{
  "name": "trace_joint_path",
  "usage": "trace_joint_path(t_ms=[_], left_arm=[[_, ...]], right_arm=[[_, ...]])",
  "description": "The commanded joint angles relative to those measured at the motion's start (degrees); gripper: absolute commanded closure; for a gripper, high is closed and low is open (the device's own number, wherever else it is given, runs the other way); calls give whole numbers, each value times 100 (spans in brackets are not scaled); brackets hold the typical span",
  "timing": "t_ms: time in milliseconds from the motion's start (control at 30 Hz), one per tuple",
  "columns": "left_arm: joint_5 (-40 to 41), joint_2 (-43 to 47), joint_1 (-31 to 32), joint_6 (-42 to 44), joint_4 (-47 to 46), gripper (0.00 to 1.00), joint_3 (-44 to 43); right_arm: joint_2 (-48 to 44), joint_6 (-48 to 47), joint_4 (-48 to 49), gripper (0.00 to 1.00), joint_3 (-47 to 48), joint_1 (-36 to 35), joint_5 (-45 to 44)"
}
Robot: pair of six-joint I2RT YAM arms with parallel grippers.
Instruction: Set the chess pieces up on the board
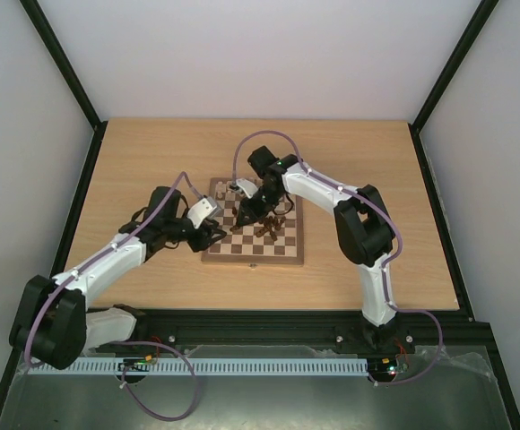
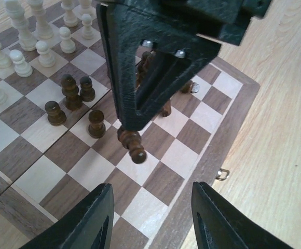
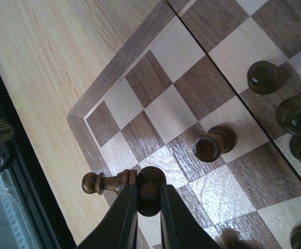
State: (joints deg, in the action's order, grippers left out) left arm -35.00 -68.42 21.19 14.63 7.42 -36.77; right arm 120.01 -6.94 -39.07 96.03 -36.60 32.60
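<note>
The board lies mid-table; it also shows in the left wrist view and the right wrist view. My right gripper is shut on the base of a dark brown piece, held sideways above the board near its corner. In the left wrist view this piece hangs from the right gripper. My left gripper is open and empty, low over the board's edge squares. Several dark pieces stand mid-board, with pale pieces beyond. Dark pawns stand close by.
A small metal latch sticks out from the board's border. The board rests on a light wooden table. A black rail runs along the near edge. Both arms crowd over the board's left half.
</note>
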Motion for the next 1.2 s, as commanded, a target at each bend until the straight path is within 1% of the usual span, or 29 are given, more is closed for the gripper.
trace_joint_path(t_ms=[0,167,333,500,900,1067,1167], left_arm=[[82,-275,87,198,-477,56,38],[-10,-591,288,222,-725,57,-68],[180,-908,444,241,-822,56,-159],[358,-1031,456,191,-939,61,-155],[303,-1185,497,118,-1120,65,-164],[280,-1258,526,110,-1132,70,-189],[248,-1308,535,95,-1144,75,-218]], right_arm=[[-171,104,-155,95,-71,-16,301],[-187,114,-164,95,-88,-14,332],[-209,114,-167,95,-118,-17,369],[-277,106,-154,95,-221,-14,376],[-346,136,-112,95,-365,-14,429],[-329,158,-86,95,-366,-14,451],[-320,157,-88,95,-364,-18,444]])
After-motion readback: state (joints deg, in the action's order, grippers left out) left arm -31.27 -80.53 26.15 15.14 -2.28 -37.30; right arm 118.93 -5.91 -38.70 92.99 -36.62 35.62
